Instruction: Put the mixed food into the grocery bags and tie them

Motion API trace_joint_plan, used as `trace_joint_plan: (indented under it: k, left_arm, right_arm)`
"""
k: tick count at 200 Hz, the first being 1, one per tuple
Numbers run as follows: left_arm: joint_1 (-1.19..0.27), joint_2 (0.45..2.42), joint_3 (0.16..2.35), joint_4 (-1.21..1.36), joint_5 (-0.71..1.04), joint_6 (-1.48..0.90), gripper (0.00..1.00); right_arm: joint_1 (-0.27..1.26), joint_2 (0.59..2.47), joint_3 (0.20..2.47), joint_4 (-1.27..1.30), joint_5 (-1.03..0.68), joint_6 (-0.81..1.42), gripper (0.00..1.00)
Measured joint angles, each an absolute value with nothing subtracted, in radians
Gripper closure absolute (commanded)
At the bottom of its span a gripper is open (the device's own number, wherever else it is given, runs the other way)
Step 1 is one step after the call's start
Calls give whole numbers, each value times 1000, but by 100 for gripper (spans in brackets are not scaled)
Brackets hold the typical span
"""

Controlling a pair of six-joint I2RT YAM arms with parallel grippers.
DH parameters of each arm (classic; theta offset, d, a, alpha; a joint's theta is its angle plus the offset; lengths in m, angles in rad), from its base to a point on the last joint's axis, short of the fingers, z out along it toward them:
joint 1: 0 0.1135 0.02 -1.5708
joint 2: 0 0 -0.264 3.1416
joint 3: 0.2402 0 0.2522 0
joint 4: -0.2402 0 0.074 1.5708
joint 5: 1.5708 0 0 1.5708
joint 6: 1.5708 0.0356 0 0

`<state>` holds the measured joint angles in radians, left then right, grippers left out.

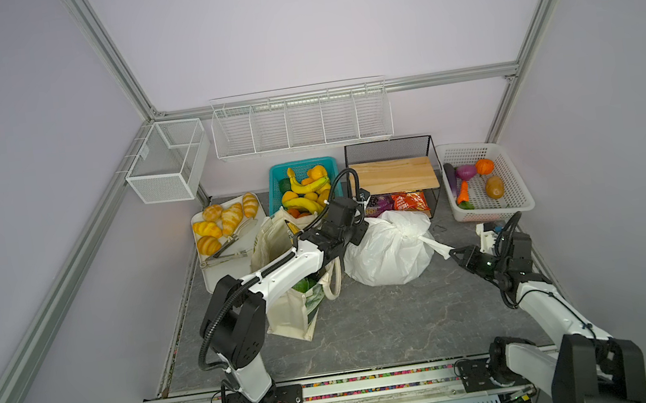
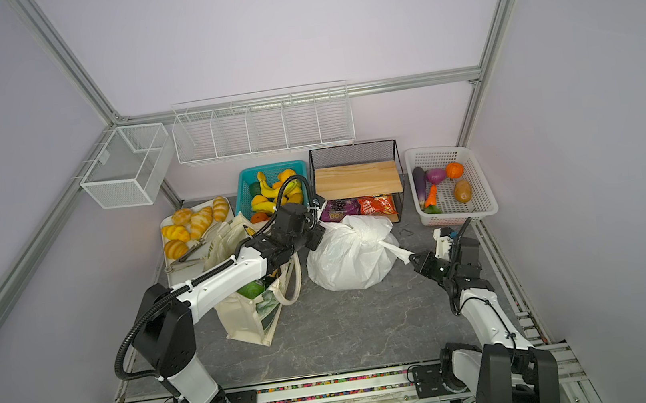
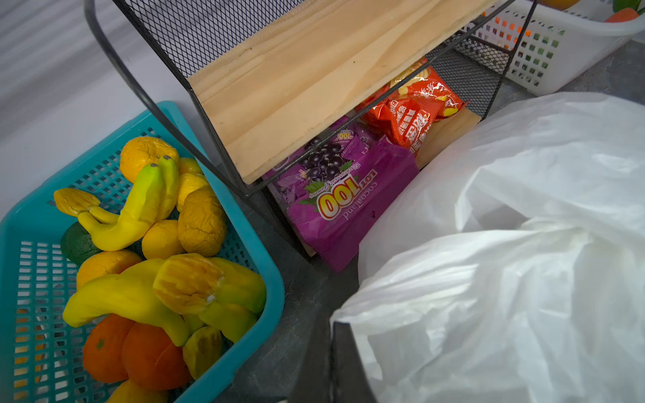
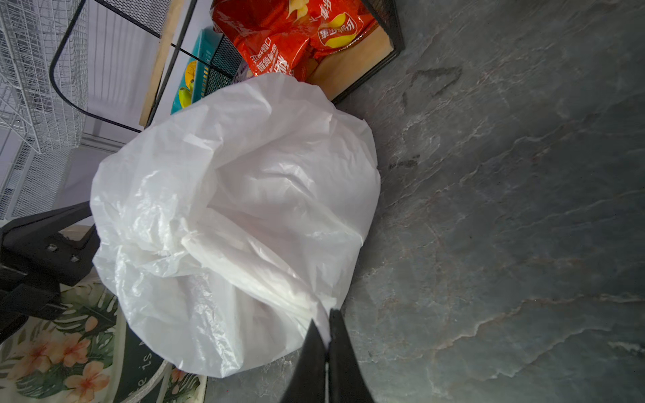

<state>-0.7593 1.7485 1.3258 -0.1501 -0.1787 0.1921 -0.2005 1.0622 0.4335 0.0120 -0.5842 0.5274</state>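
Two claws at the white bag [image 1: 386, 251] on the table [image 1: 390, 320].
The right claw [image 4: 328, 333] is clenched on the bag's twisted handle [image 4: 251, 265], which stretches out from the top of the bag toward it. The left claw [image 2: 313, 242] is squeezed tight against the bag's other side; I cannot tell if any plastic is caught in it. The bag is puffy and sits in front of the black rack [image 1: 390, 169]. The tote [image 1: 289, 315] stands just left of it, under the left arm, with a green pack [image 1: 302, 285] in its mouth.
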Motion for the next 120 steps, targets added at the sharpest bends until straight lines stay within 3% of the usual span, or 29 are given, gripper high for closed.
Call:
trace_joint_plan:
  k: [24,39,56,71,85,90,97,120]
  left_arm:
    - [-757,1747,1326,-149,-194,191,100]
    - [-756,1741,1326,-149,-196,183,75]
    - [-750,1710,1321,-144,-189,164,55]
    - [-745,1655,1303,-127,-178,144,38]
    - [-752,1588,1280,-99,-166,138,30]
    - [-759,1564,1271,-86,-157,139,28]
    - [-768,1530,1259,-67,-147,138,26]
    - [-801,1477,1251,-9,-94,143,18]
  right_arm:
    - [-165,1052,446,10,-561,525,91]
    - [-140,1035,458,-5,-539,516,75]
    - [-115,997,476,-44,-511,490,53]
    - [-89,954,505,-89,-484,458,44]
    - [-72,910,544,-132,-457,432,36]
    - [-70,893,561,-147,-446,426,25]
    - [-67,870,585,-170,-430,414,18]
    - [-64,803,650,-217,-369,389,3]
